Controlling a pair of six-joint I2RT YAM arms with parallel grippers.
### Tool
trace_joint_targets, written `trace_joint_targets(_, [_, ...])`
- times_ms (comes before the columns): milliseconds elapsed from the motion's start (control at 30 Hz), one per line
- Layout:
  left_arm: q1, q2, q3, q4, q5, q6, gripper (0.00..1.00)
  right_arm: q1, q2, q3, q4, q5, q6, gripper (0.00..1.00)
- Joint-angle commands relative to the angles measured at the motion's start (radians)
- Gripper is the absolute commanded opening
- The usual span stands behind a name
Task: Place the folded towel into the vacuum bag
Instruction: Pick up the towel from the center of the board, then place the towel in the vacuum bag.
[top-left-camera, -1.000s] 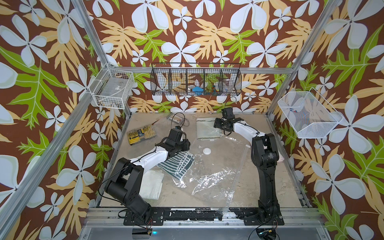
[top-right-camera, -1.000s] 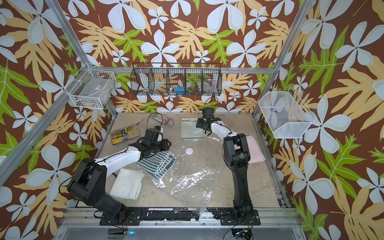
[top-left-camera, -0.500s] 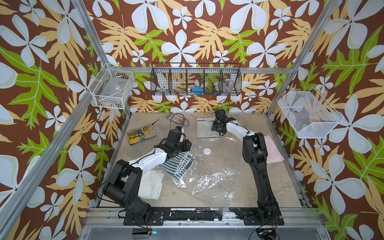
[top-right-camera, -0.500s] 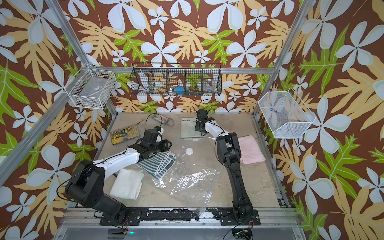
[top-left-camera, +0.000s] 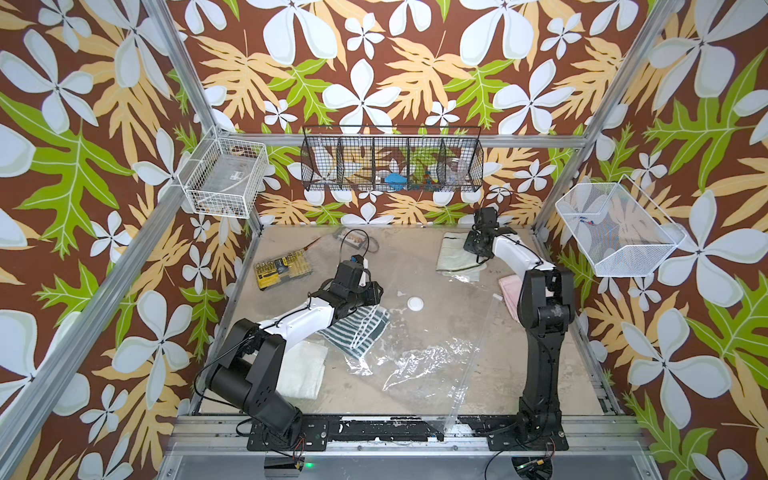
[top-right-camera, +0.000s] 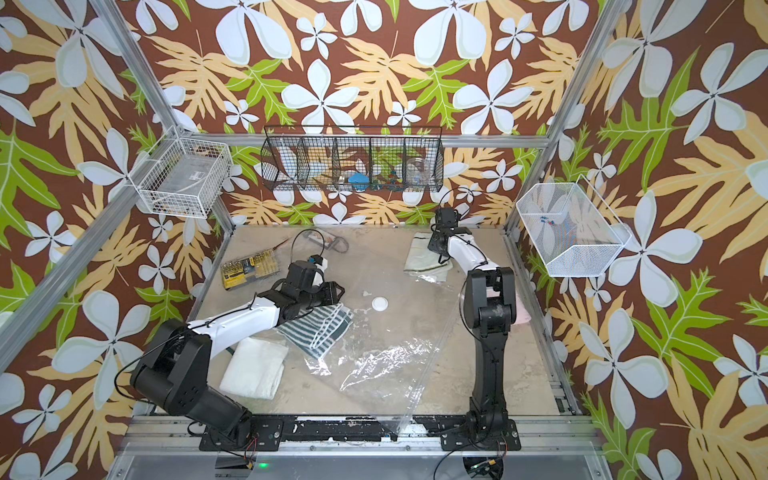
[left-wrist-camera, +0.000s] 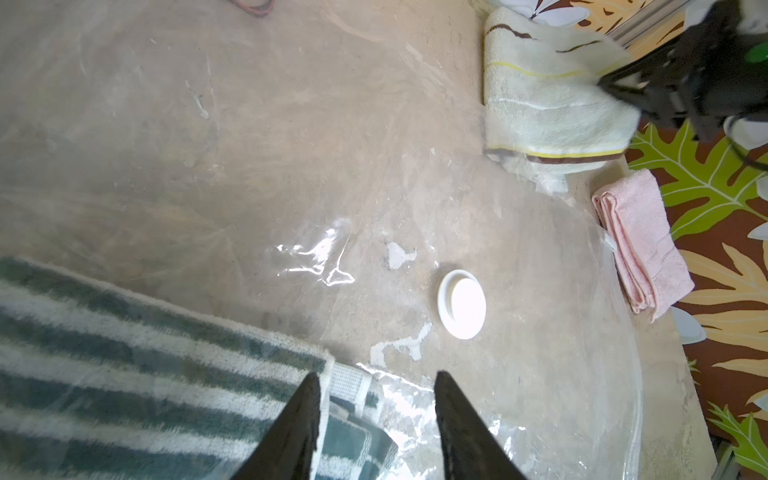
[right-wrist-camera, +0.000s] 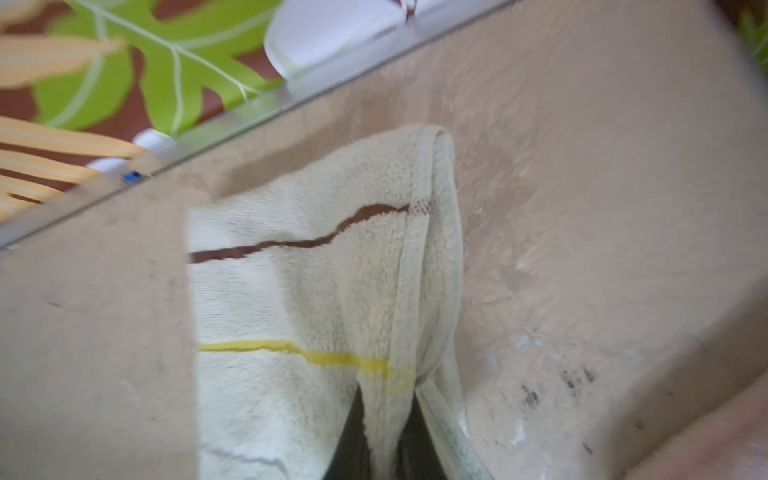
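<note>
Right fingers (right-wrist-camera: 353, 436) had closed since a second before and were clamped on a raised fold of the pale folded towel (right-wrist-camera: 316, 299). The right wrist view showed the pinch; both top views hid it behind the wrist. Left fingers (left-wrist-camera: 291, 436) stood apart over the striped towel (left-wrist-camera: 124, 353) corner, which the left wrist view showed under film. Vacuum bag (top-left-camera: 436, 357) lay flat mid worktop (top-left-camera: 494, 386), valve disc (top-left-camera: 415, 304) up, pale towel by its far corner. Right arm (top-left-camera: 544, 307) stood upright, forearm reaching far. Left arm (top-left-camera: 299, 322) stretched low toward centre.
</note>
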Motion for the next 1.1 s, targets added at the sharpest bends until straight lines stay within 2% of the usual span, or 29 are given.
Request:
trace_joint_targets(0, [0.002, -0.015, 0.002, -0.002, -0.003, -0.002, 0.47, 0.017, -0.091, -0.003, 0.037, 0.115, -0.075, 0.03])
trace_joint_targets(133, [0.002, -0.033, -0.006, 0.0, -0.001, -0.011, 0.47, 0.037, -0.196, -0.028, 0.028, 0.148, -0.095, 0.0])
trace_joint_targets(367, [0.002, -0.075, 0.007, -0.02, -0.006, -0.01, 0.47, 0.122, -0.41, -0.138, 0.028, 0.1, -0.1, 0.0])
trace_joint_targets(533, [0.002, -0.127, 0.043, -0.057, -0.017, -0.004, 0.47, 0.157, -0.566, -0.247, 0.003, -0.082, -0.043, 0.0])
trace_joint_targets(700, [0.002, -0.184, 0.072, -0.088, -0.026, 0.001, 0.47, 0.211, -0.7, -0.427, 0.015, -0.24, 0.013, 0.0])
trace_joint_targets(867, [0.002, -0.233, 0.091, -0.125, -0.027, 0.006, 0.48, 0.219, -0.845, -0.611, 0.047, -0.375, 0.072, 0.0])
trace_joint_targets(967, [0.002, -0.242, 0.088, -0.123, -0.013, -0.011, 0.48, 0.225, -0.891, -0.706, 0.063, -0.439, 0.098, 0.0])
trace_joint_targets(1067, [-0.003, -0.236, 0.081, -0.112, 0.002, -0.031, 0.48, 0.235, -0.905, -0.846, 0.157, -0.521, 0.144, 0.0])
